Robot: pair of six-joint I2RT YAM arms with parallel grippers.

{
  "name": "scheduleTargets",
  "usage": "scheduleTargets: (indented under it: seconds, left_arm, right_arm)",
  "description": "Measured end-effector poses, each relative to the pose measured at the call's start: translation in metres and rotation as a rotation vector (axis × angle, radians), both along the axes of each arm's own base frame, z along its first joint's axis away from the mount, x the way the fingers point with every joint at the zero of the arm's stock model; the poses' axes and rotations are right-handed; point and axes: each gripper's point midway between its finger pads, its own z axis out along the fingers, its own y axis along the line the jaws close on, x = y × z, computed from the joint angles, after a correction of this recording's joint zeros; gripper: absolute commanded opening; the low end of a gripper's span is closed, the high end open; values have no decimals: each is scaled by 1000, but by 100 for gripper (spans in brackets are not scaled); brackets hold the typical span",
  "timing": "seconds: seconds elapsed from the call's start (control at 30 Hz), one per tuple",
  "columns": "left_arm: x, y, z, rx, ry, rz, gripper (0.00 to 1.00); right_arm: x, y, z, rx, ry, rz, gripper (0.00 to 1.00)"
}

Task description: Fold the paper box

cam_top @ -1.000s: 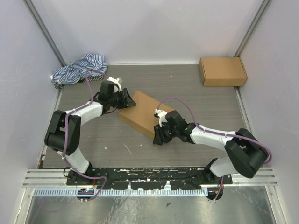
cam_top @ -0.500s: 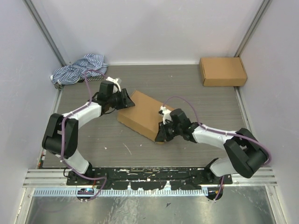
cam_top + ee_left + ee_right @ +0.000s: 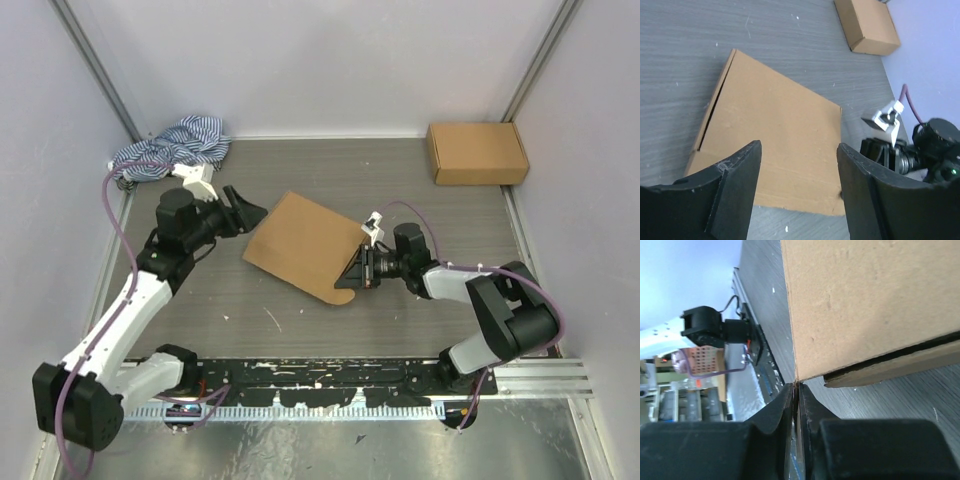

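Note:
The paper box is in the middle of the table, its near right side held up, a brown cardboard panel turned at an angle. My right gripper is shut on its near right corner. In the right wrist view the fingers pinch the thin cardboard edge of the box, and a lower flap sticks out under the top panel. My left gripper hovers open just left of the box's far left corner, clear of it. In the left wrist view the box shows between the spread jaws of the left gripper.
A second brown cardboard box sits at the back right corner, also seen as the second box in the left wrist view. A blue-and-white striped cloth is bunched at the back left. Walls close in both sides; a metal rail runs along the near edge.
My left gripper let go of the box's far left corner, pulled back to the left and opened wider. My right gripper closed on the near right corner, and the box's top panel is now lifted higher.

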Motion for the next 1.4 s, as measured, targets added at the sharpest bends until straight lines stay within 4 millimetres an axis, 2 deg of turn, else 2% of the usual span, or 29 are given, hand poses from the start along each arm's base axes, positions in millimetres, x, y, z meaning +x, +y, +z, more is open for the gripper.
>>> scheduleTargets:
  seconds: [0.1,0.33,0.4,0.53,0.63,0.83,0.93,1.13,1.4]
  left_arm:
    - [-16,2,-10,-15,18,-10,70]
    - [-44,4,-89,12,253,-26,67]
    - [-53,5,-106,19,304,-29,67]
    - [-71,10,-130,21,367,-19,68]
    - [-78,14,-139,17,385,-4,70]
    - [-74,16,-152,-8,396,44,73]
    - [-66,17,-159,-18,398,79,75]
    - [-41,20,-161,-51,356,166,77]
    - [-23,24,-176,-102,340,255,77]
  right_arm:
    - [6,-4,5,62,57,-19,16]
    - [22,-15,16,143,119,-60,16]
    - [24,-16,18,149,120,-63,16]
    - [26,-16,21,146,123,-57,16]
    - [32,-14,26,144,116,-55,16]
    - [39,-14,33,146,92,-48,16]
    - [38,-15,31,139,103,-47,16]
    - [36,-15,28,130,112,-44,17]
    - [33,-16,32,126,106,-43,17]
